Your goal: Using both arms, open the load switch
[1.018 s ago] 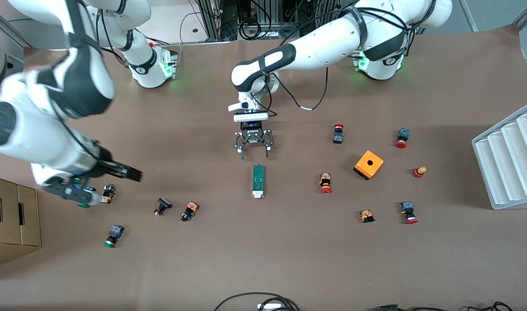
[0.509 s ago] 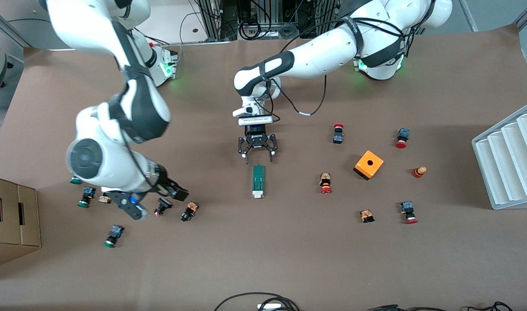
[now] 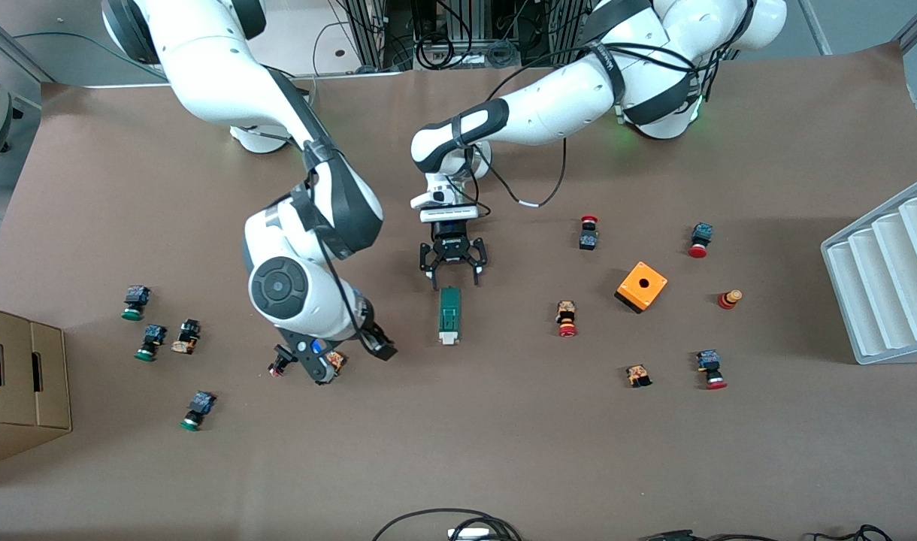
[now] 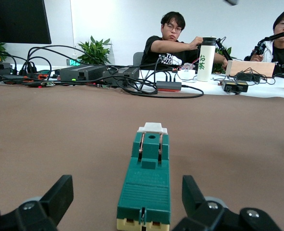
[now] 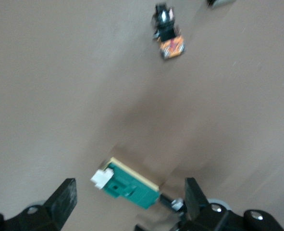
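Observation:
The load switch (image 3: 449,312) is a narrow green block lying on the brown table, its white end toward the front camera. My left gripper (image 3: 454,282) hangs open just over the switch's green end. In the left wrist view the load switch (image 4: 146,185) lies between the left gripper's (image 4: 126,188) spread fingers (image 4: 60,195), untouched. My right gripper (image 3: 376,344) is open beside the switch, toward the right arm's end of the table. The right wrist view shows the load switch (image 5: 129,185) ahead of the open right gripper (image 5: 129,199), apart from it.
An orange box with a hole (image 3: 642,286) and red-capped buttons (image 3: 567,318) lie toward the left arm's end, before a white ribbed tray (image 3: 887,270). Green-capped buttons (image 3: 152,342) and a cardboard box (image 3: 19,383) are at the right arm's end. Two small buttons (image 3: 282,359) lie under the right wrist.
The right arm has swept from the right arm's end of the table in to beside the load switch. The left gripper has edged closer over the switch's green end.

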You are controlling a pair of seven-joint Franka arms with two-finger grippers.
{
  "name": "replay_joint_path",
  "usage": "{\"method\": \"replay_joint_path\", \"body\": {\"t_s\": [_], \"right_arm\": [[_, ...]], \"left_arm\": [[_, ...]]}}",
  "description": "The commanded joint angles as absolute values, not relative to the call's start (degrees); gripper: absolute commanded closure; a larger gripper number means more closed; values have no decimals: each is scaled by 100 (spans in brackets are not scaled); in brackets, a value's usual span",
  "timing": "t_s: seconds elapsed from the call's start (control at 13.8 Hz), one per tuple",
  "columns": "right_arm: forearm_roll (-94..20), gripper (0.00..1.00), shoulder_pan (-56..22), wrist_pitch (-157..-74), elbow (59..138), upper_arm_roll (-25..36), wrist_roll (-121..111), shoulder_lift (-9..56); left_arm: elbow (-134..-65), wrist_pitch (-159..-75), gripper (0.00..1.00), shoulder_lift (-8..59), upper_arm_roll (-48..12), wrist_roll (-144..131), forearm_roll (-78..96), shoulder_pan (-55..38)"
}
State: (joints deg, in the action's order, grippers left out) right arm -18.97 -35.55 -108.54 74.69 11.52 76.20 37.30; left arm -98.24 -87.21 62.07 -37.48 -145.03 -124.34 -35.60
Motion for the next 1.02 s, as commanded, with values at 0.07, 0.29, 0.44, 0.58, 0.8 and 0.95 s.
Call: {"method": "replay_joint_path", "body": {"t_s": [0.07,0.29,0.44,0.58,0.8,0.95], "right_arm": [[-2591,0,-3445,-11266,7075,1029,8269,4148],[-2654,0,-3436,-11697,7075,835,8577,4332],[-2654,0,-3480,-11847,7075,817,8779,4438],[-2654,0,-3489,-11952,7066,721,8990,4605],[-2654,1,-3559,-12216,6917,729,9272,4754],[-2646,2,-3595,-12383,6917,738,9491,4834]], "left_arm": [[-9466,-8604,0,6407,-3683,-14537,-12507,-3806],[-9466,-8613,0,6451,-3648,-14555,-12516,-3832],[-9457,-8613,0,6477,-3595,-14555,-12516,-3841],[-9448,-8631,0,6521,-3568,-14555,-12516,-3841],[-9326,-8657,0,6530,-3560,-14520,-12524,-3832],[-9176,-8692,0,6539,-3560,-14467,-12524,-3832]]}}
